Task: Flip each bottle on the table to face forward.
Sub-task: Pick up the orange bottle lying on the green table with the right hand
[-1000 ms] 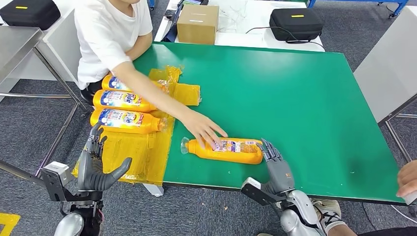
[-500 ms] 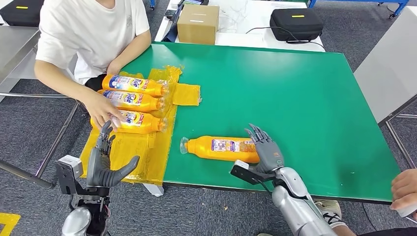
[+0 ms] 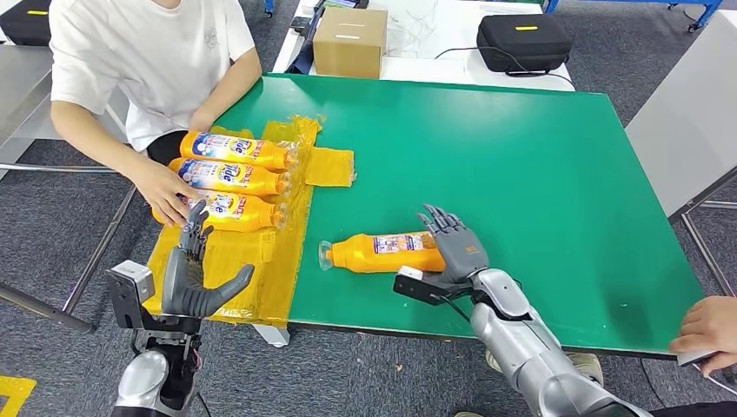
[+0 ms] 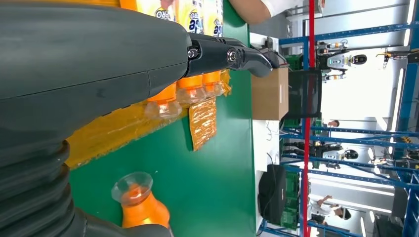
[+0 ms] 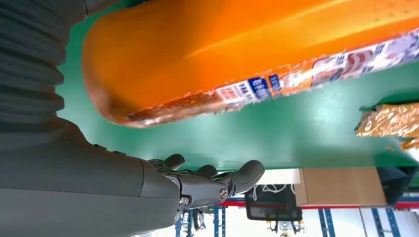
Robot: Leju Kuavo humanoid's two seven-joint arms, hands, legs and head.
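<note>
One orange bottle (image 3: 382, 252) lies on its side on the green table (image 3: 521, 165), its clear cap (image 3: 328, 254) pointing left and a small-print label up. My right hand (image 3: 456, 248) is at the bottle's base end, fingers spread over it and not curled around it. Up close, the bottle's base (image 5: 163, 64) lies against the palm side while the fingers (image 5: 212, 182) reach straight past it. Three more orange bottles (image 3: 230, 176) lie side by side on a yellow sheet (image 3: 252, 261). My left hand (image 3: 193, 280) hovers open at the table's front left, holding nothing.
A seated person rests a hand (image 3: 165, 195) on the nearest of the three bottles. Another person's hand (image 3: 708, 328) is at the front right corner. A cardboard box (image 3: 349, 42) and a black case (image 3: 521, 42) stand on the white table behind.
The person's hand left the lone bottle and went back to the three bottles. My right hand moved forward onto the bottle's base, and the bottle shifted slightly away. My left hand shifted a little.
</note>
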